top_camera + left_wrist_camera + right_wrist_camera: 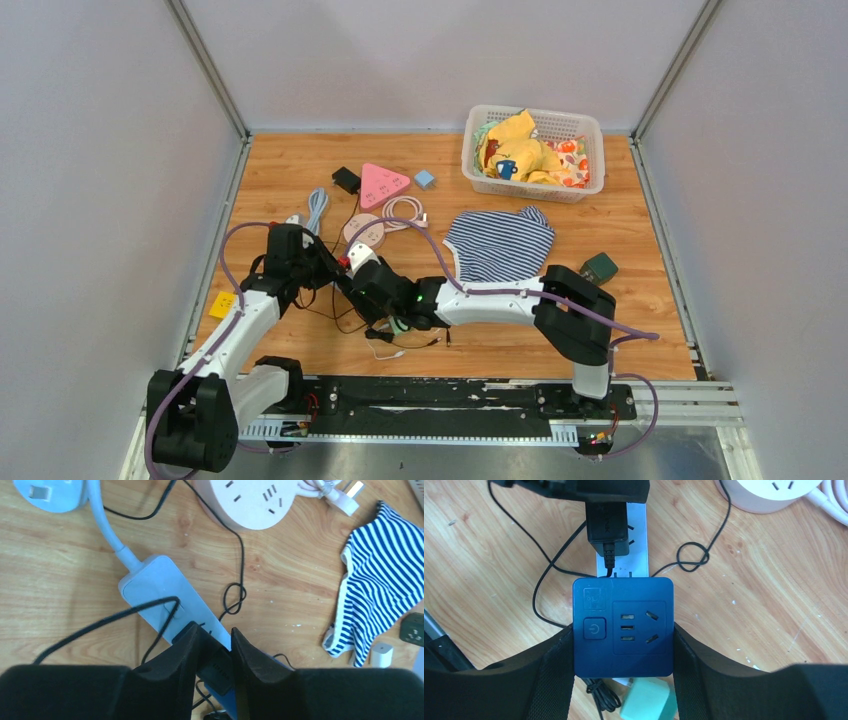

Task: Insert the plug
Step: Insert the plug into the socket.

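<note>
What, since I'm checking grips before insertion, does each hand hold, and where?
Left hand: black plug, by its sides. Right hand: blue socket cube, by its opposite sides.

One basket (530, 188) at one o'clock; one striped cloth (500, 243) at three. Near eight o'clock: one blue socket cube (623, 627), one light blue power strip (150, 582), one black plug (606, 527).

basket (520, 186): far right corner | shirt (500, 245): just before basket (on table (650, 330)) | strip (150, 587): left of shirt
</note>
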Motion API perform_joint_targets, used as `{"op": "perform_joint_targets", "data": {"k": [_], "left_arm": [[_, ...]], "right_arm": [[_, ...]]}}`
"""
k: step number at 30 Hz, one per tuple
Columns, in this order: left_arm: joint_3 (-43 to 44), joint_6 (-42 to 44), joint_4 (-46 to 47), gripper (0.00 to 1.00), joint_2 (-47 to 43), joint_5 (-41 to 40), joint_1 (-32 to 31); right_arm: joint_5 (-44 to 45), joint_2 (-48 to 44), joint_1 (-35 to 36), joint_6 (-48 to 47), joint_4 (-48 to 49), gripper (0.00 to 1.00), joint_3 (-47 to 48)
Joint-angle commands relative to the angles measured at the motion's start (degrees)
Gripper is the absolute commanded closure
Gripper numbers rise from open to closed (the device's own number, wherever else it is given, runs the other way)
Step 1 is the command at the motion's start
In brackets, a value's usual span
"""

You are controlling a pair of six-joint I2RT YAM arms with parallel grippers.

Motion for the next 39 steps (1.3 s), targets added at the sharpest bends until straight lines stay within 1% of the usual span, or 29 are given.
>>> {"op": "perform_joint_targets", "data": {"k": [1, 3, 6, 12, 15, 17, 18, 19, 21, 23, 25, 28, 31, 32, 33, 36, 37, 39], "left_arm": [[2.3, -0.3, 0.6, 0.66, 2.1, 7.3, 0.0], [5.1, 0.6, -0.7, 0.61, 2.6, 8.1, 0.0], [9.2, 1.9, -3.2, 0.55, 2.9, 7.6, 0.0], [13.5, 3.7, -5.7, 0.48, 2.8, 7.9, 0.0], [14.0, 4.4, -6.5, 0.47, 2.4, 7.5, 0.0], [14.0, 4.9, -7.0, 0.46, 1.8, 5.8, 0.0], [14.0, 5.2, -7.4, 0.46, 1.6, 4.8, 0.0], [14.0, 5.7, -8.0, 0.46, 1.4, 3.9, 0.0], [14.0, 6.4, -9.1, 0.44, 0.8, 2.3, 0.0], [13.9, 6.8, -10.4, 0.43, 0.3, 0.4, 0.0], [13.5, 6.7, -11.5, 0.41, -0.4, -1.6, 0.0], [13.1, 6.7, -13.5, 0.38, -1.8, -4.5, 0.0], [13.0, 6.5, -16.1, 0.32, -2.9, -8.1, 0.0], [12.8, 6.2, -16.6, 0.30, -3.4, -9.1, 0.0], [12.5, 5.9, -16.8, 0.29, -3.9, -9.3, 0.0], [11.2, 4.9, -16.8, 0.26, -5.6, -9.3, 0.0], [10.9, 4.8, -16.8, 0.25, -6.0, -9.3, 0.0], [10.8, 5.7, -16.8, 0.19, -6.6, -8.7, 0.0]], "right_arm": [[3.5, 2.1, -6.5, -5.5, -12.7, 1.00, -2.5], [3.2, 1.0, -7.8, -7.8, -11.9, 1.00, -2.4], [2.8, -0.2, -9.6, -9.9, -11.4, 1.00, -2.7], [1.9, -3.0, -12.9, -11.9, -10.8, 1.00, -5.1], [-0.1, -4.8, -13.7, -13.1, -9.9, 0.95, -6.7], [-1.6, -5.8, -13.8, -13.7, -9.4, 0.87, -7.2], [-2.3, -6.2, -13.8, -13.7, -9.4, 0.81, -7.0], [-3.0, -6.5, -13.8, -13.6, -9.4, 0.73, -6.7], [-4.1, -7.2, -13.9, -13.0, -9.9, 0.55, -5.7], [-4.8, -8.0, -14.1, -12.1, -10.9, 0.41, -4.3], [-5.8, -9.0, -14.7, -11.1, -11.7, 0.34, -3.2], [-7.4, -11.3, -15.4, -10.1, -12.5, 0.25, -2.5], [-9.1, -14.1, -15.6, -9.4, -13.0, 0.07, -2.8], [-9.7, -14.9, -15.6, -9.2, -13.1, 0.03, -3.1], [-10.3, -15.9, -15.6, -9.1, -13.3, 0.00, -3.4], [-13.3, -17.9, -15.6, -8.6, -13.3, 0.01, -4.9], [-15.2, -18.4, -15.6, -8.7, -12.8, 0.03, -6.0], [-19.4, -19.2, -15.4, -9.3, -11.6, 0.09, -7.9]]}}
